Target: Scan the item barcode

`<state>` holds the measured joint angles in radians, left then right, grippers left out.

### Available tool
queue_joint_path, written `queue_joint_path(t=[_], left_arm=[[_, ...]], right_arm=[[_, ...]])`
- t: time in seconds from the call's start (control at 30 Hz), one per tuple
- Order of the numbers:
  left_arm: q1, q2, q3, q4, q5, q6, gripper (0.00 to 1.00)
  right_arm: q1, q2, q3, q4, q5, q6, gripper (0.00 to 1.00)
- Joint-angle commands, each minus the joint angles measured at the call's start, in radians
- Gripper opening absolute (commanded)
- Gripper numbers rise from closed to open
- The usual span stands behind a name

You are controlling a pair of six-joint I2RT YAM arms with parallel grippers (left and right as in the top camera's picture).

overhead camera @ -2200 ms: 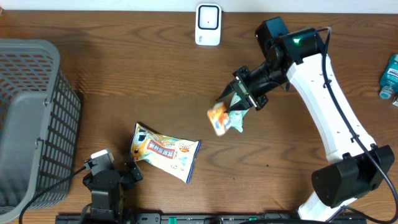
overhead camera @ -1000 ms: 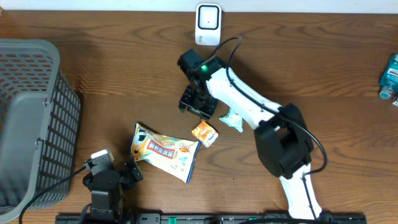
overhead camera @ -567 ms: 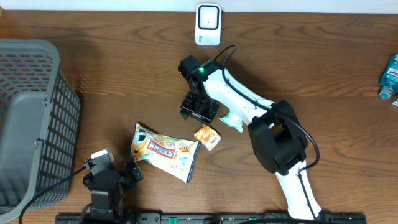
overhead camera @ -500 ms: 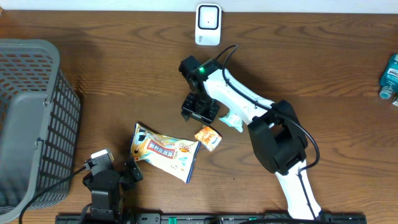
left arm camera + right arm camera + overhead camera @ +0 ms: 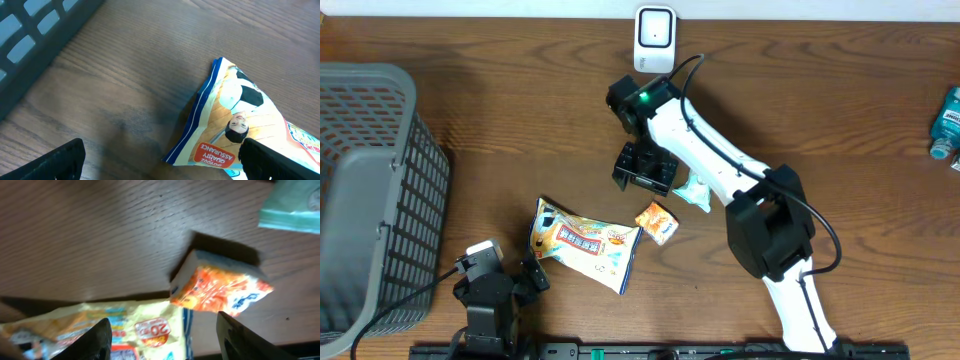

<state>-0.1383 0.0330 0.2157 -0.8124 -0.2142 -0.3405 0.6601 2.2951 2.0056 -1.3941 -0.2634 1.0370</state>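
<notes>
Both jaws open, holding nothing — right gripper (image 5: 642, 180) near the orange pack (image 5: 655, 222).
One small pack, orange and white, lies on the table (image 5: 520, 120) between one yellow bag (image 5: 582, 243) and one teal pack (image 5: 695, 190). The right arm (image 5: 720, 165) reaches far across; the left gripper (image 5: 510, 285) sits low by the bag.

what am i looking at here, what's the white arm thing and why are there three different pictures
These are two robot arms at a wooden table, each ending in a two-finger hand. One picture looks down from above; the other two come from cameras on the wrists, so the dark shapes at their bottom edges are the fingers. On the table are a yellow snack bag, a small orange packet, a teal packet, a grey basket, a white scanner and a blue bottle. The right hand hovers open near the orange packet; the left hand sits open by the snack bag. Nothing is held.
</notes>
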Motion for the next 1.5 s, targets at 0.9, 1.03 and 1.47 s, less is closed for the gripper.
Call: queue_joint_path(t=[0.9,1.03,1.47], left_arm=[[0.002,-0.002,0.000,-0.069,-0.006,0.022,0.98],[0.002,-0.002,0.000,-0.069,-0.006,0.022,0.98],[0.002,-0.002,0.000,-0.069,-0.006,0.022,0.98]], right_arm=[[0.031,-0.002,-0.329,0.217,0.063,0.059,0.09],[0.021,-0.002,-0.324,0.209,0.017,-0.016,0.02],[-0.125,-0.002,-0.206,-0.213,-0.420,-0.388,0.01]])
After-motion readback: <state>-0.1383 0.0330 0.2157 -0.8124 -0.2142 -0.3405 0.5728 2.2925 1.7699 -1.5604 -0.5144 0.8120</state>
